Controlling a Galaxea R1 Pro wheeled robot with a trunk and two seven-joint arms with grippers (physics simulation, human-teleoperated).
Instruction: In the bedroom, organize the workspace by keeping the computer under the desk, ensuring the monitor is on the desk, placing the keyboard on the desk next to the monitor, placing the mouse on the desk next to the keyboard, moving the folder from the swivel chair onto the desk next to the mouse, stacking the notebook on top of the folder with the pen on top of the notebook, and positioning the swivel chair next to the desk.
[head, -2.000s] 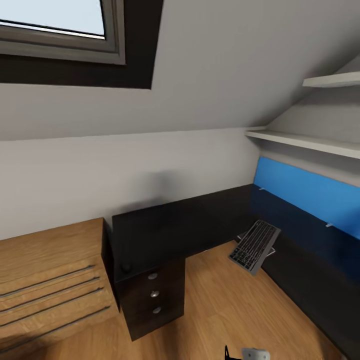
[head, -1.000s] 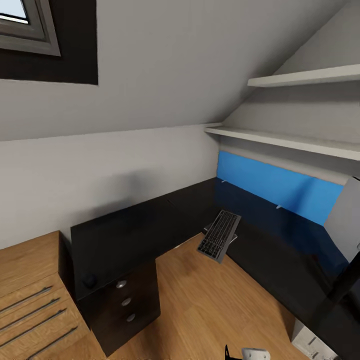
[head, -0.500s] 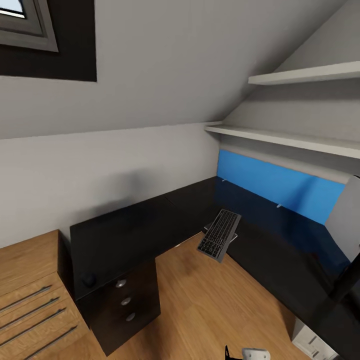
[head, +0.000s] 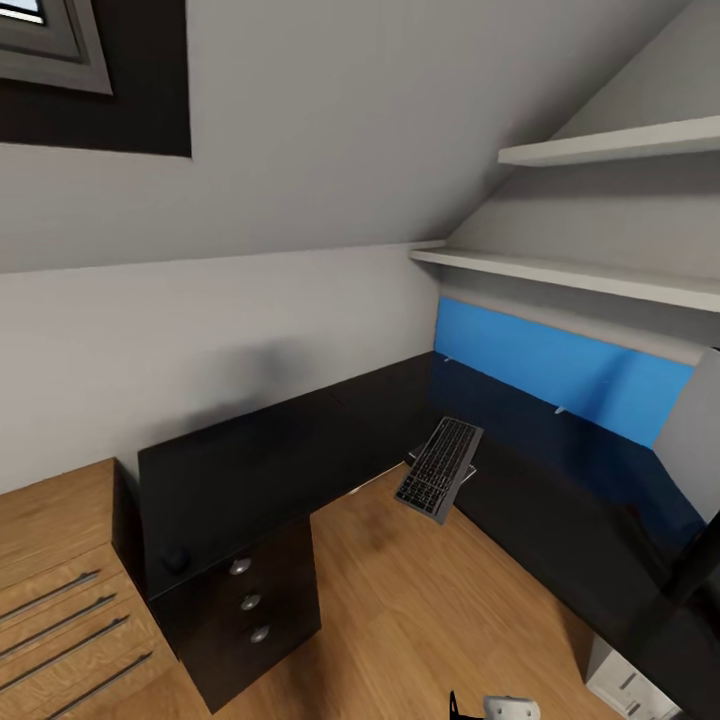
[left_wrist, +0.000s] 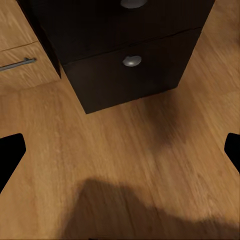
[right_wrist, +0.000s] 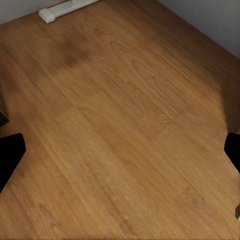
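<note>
The desk (head: 300, 450) is L-shaped with a glossy black top and runs along two walls. The keyboard (head: 438, 468) lies tilted at the desk's inner corner and hangs out over the floor. The mouse (head: 177, 560) is a small dark dome on the desk's left end, above the drawers. At the right edge, a grey panel on a slanted black stem looks like part of the monitor (head: 697, 430), cut off by the frame. My left gripper (left_wrist: 120, 155) is open above the floor in front of the drawer unit (left_wrist: 131, 61). My right gripper (right_wrist: 120, 155) is open over bare wood floor.
A light wooden dresser (head: 50, 570) stands left of the black drawer unit (head: 250, 602). A blue wall panel (head: 560, 370) and two white shelves (head: 590, 280) sit above the desk's right wing. A pale box (head: 622, 685) stands under that wing. Wood floor (head: 420, 610) lies between the wings.
The camera swung right two seconds ago, so the whole picture slid left and the right wing came into view. Since half a second ago it is almost still. Nothing on the desk moved.
</note>
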